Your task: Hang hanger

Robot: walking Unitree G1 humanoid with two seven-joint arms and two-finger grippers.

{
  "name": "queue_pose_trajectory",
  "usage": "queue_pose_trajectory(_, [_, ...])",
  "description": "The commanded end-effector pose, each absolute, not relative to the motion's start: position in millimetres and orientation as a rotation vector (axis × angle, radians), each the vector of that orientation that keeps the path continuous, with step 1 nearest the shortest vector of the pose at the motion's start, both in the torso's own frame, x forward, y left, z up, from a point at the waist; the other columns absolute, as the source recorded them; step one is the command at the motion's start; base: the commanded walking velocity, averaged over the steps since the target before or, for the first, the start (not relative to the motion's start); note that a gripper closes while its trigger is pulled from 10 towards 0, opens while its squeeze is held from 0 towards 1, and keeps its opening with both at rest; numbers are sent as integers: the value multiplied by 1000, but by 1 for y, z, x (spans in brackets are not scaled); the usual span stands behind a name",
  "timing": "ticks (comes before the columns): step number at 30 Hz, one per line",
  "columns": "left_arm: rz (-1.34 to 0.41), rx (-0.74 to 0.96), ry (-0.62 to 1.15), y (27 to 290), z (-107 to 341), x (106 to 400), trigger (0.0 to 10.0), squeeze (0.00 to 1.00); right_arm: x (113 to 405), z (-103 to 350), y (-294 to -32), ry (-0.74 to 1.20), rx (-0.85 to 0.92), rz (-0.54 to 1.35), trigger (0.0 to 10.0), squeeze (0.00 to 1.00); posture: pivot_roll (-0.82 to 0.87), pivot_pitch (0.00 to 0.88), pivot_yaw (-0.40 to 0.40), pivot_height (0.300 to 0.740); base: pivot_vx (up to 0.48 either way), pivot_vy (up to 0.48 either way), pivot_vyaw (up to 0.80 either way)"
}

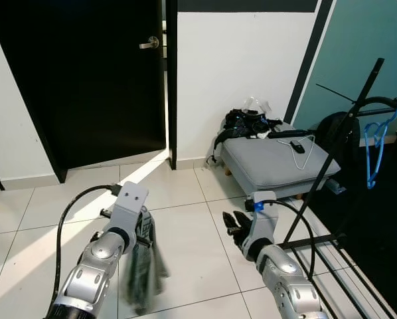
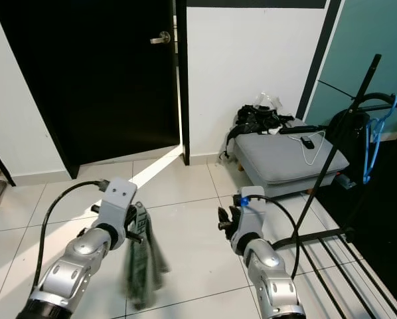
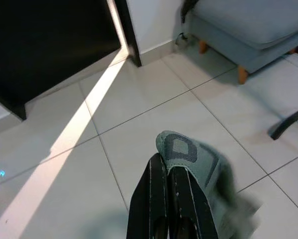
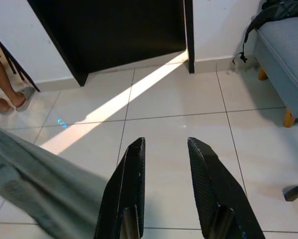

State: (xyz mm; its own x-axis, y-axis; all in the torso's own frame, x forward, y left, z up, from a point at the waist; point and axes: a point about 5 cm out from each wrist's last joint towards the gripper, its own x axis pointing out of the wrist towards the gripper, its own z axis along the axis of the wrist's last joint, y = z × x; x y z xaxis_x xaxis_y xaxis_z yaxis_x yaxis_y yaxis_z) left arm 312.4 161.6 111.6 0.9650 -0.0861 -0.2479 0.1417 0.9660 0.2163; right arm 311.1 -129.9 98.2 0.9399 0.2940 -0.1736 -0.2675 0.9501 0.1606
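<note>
A white hanger (image 1: 303,147) lies on the grey ottoman (image 1: 265,166) ahead to the right. A blue hanger (image 1: 378,143) hangs on the black clothes rack (image 1: 348,129) at the far right. My left gripper (image 3: 165,163) is held high over the floor tiles, shut on a grey-green cloth (image 3: 196,160) that dangles blurred below it (image 1: 144,271). My right gripper (image 4: 165,145) is open with nothing between its fingers, high over the tiles (image 1: 237,222), short of the ottoman and left of the rack's base.
A black door (image 1: 85,80) stands ajar at the back left, sunlight streaking the floor. Black bags and straps (image 1: 248,123) pile at the ottoman's far end. The rack's floor bars (image 1: 331,256) run along my right. A person's sandalled foot (image 4: 12,99) is at the left.
</note>
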Motion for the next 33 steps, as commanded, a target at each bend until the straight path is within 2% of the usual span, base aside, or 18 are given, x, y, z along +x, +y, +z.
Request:
queue_pose_trajectory(1, [-108,226,258,161,106,311,10000,0,310,93,-132,219,140,274,10000,0,-92,16,-11,735,0,0,-631])
queue_pose_trajectory(6, [-116,254,240,159,107,313,10000,0,312,91,-133,240,180,264,10000,0,-92,14,-6,735,0,0,-800])
queue_pose_trajectory(18, [-65,215,197,161,112,316,10000,0,314,90,-131,243,161,255,10000,0,-88,10,-7,735,0,0,-800])
queue_pose_trajectory(22, [-56,210,178,162,113,316,10000,0,316,89,-137,252,149,210,10000,0,-91,7,-9,735,0,0,-800])
queue_pose_trajectory(33, [8,212,220,174,97,310,10000,0,316,87,-145,252,141,178,10000,0,-96,0,-11,735,0,0,-800])
